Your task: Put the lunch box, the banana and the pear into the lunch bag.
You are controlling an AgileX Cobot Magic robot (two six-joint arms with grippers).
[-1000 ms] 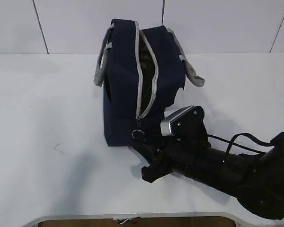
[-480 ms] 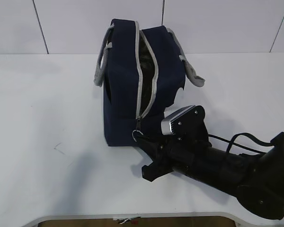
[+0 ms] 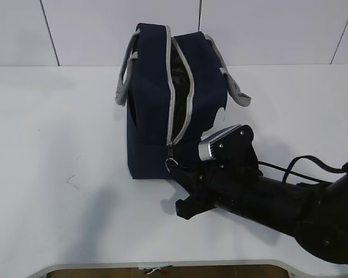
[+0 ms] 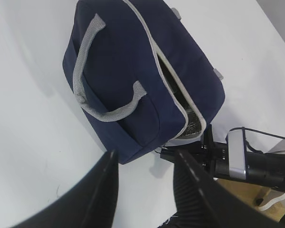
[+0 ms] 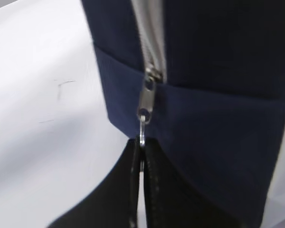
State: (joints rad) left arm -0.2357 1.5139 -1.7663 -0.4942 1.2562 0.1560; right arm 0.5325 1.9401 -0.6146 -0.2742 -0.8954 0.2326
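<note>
Right wrist view shows the right gripper with its two dark fingers pressed together on the ring pull of the zipper; the ring runs straight up out of the pinch to the metal slider, and the grey zipper track goes on directly ahead of the fingertips, up the end wall of the lunch bag; so the zipper's long axis lies in line with the gripper's reach, not across it; any travel of the slider, I judge, has to follow that line, first up the end wall and then over the top. In the exterior view the right gripper sits low at the bag's near end, touching it at the pull, and the lunch bag stands upright just beyond, its mouth gaping along the top. The left gripper hangs above and to the side of the bag with its fingers spread and nothing between them; the grey strap handle lies just ahead of it, well apart from the pull; the right arm is plainly the nearer one to the zipper. The lunch box, banana and pear are not visible outside the bag; whether they sit inside I cannot tell.
</note>
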